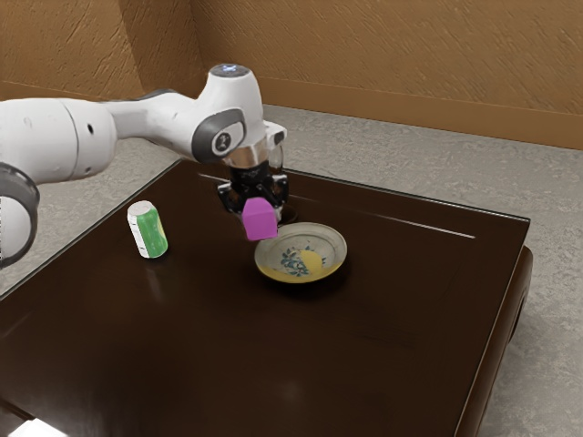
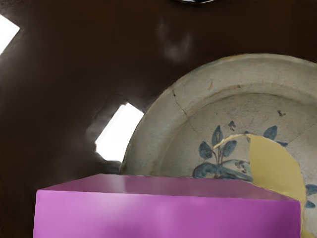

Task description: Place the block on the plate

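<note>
The black two-finger gripper (image 1: 256, 202) had hold of the magenta block (image 1: 260, 223) — its fingers were parted by the block's width and closed on it. The block hung above the dark brown table (image 1: 200, 346), by the plate's rim on the exterior view's left. The cream ceramic plate (image 1: 329, 244) lay upright, painted with blue leaves and a yellow patch. A green-and-white can (image 1: 150, 233) stood on the table, well apart from the plate, toward the exterior view's left.

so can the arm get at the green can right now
Probably not: the gripper is shut on the purple block, leaving no free grasp, though the way across to the green can looks open.
</note>
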`<control>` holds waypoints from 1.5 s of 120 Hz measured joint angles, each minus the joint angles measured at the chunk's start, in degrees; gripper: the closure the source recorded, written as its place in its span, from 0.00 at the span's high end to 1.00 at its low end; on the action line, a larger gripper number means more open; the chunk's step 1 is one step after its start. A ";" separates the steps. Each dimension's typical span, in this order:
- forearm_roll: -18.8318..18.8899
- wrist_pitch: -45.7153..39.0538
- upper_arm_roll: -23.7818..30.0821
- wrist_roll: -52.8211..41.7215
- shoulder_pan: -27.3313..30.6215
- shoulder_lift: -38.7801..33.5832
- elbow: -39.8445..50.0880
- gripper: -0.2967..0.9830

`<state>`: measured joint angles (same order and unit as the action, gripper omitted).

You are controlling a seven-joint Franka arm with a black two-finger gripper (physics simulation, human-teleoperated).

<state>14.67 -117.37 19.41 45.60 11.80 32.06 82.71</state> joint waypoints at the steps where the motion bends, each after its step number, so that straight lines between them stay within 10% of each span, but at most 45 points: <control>1: -0.08 0.00 -0.01 0.00 -0.29 0.07 -0.04 0.54; 134: -1.78 -8.37 -0.35 0.15 -4.94 12.43 -8.97 0.66; 180: -3.82 2.46 -1.38 -1.45 -4.85 -8.02 -3.26 0.75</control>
<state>10.85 -114.92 18.03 44.15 6.95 24.04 79.44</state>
